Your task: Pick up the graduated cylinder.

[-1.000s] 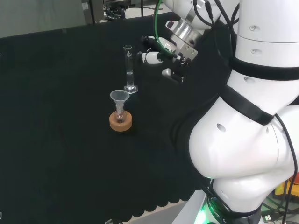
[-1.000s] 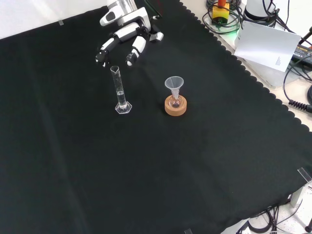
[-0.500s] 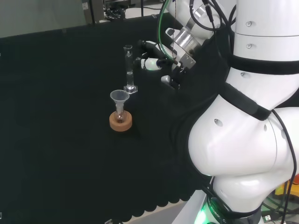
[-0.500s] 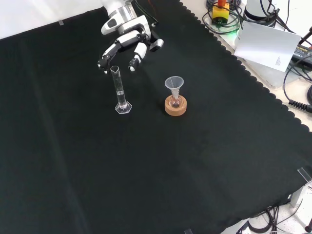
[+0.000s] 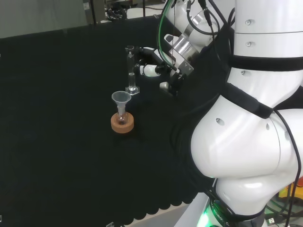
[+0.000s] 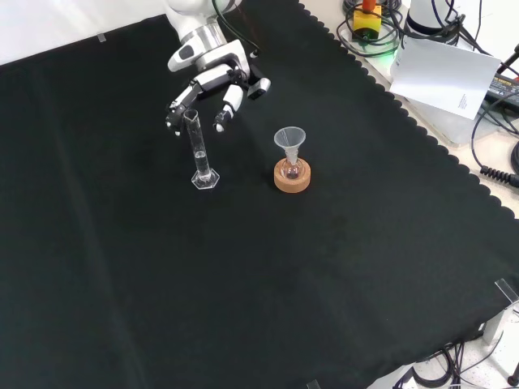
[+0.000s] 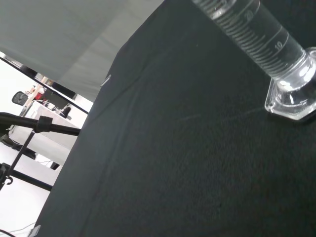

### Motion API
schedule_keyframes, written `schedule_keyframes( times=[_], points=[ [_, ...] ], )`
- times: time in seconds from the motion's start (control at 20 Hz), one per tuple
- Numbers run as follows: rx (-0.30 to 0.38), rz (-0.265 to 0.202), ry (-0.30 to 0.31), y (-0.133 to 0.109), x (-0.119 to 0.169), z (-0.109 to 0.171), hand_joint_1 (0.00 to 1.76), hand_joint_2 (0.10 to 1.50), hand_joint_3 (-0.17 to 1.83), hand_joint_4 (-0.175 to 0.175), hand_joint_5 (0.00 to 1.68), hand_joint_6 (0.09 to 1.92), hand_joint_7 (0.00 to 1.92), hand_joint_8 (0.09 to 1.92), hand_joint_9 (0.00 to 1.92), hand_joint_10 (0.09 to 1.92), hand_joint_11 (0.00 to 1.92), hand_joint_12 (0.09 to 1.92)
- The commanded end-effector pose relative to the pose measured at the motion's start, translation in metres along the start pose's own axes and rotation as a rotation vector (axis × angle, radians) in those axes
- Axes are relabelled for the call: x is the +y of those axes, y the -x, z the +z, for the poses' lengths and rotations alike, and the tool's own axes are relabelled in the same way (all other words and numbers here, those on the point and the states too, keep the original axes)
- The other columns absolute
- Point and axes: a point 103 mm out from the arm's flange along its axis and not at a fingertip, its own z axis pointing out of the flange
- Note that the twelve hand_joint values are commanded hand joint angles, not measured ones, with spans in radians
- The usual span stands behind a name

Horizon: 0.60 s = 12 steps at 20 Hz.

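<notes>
- Black cloth point(image 6: 340, 267): covers most of the bench; bears three items near its middle.
- Arm point(image 5: 255, 142): white links at the right of the head view. Over the last second it has carried the hand down and toward the glassware, so the approach looks nearly done and the grasp not yet made.
- Hand point(image 6: 212, 77): now right beside the upper part of the cylinder; a second ago it stood clearly apart. Fingers point(image 6: 228, 99) spread and only lightly bent, either side of the tube in the front view; contact cannot be told; nothing held.
- Graduated cylinder point(image 6: 198, 151): clear, upright on its hexagonal foot point(image 7: 291, 101), unmoved, left of the flask in the front view.
- Cork ring point(image 6: 292, 177): stand bearing a small flask with a funnel point(image 6: 289, 138); untouched.
</notes>
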Motion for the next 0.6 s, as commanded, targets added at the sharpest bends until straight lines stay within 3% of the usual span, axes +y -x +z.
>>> schedule_keyframes(
  times=[0.05,0.6],
  points=[
    [0.027,-0.04,0.021,0.006,0.008,0.013,0.95,1.03,-0.17,-0.025,0.45,0.09,0.38,0.58,0.53,0.55,0.26,1.33],
    [0.07,-0.077,0.021,0.011,0.02,0.029,0.94,1.01,-0.17,-0.025,0.46,0.09,0.4,0.58,0.55,0.53,0.26,1.33]
  ],
)
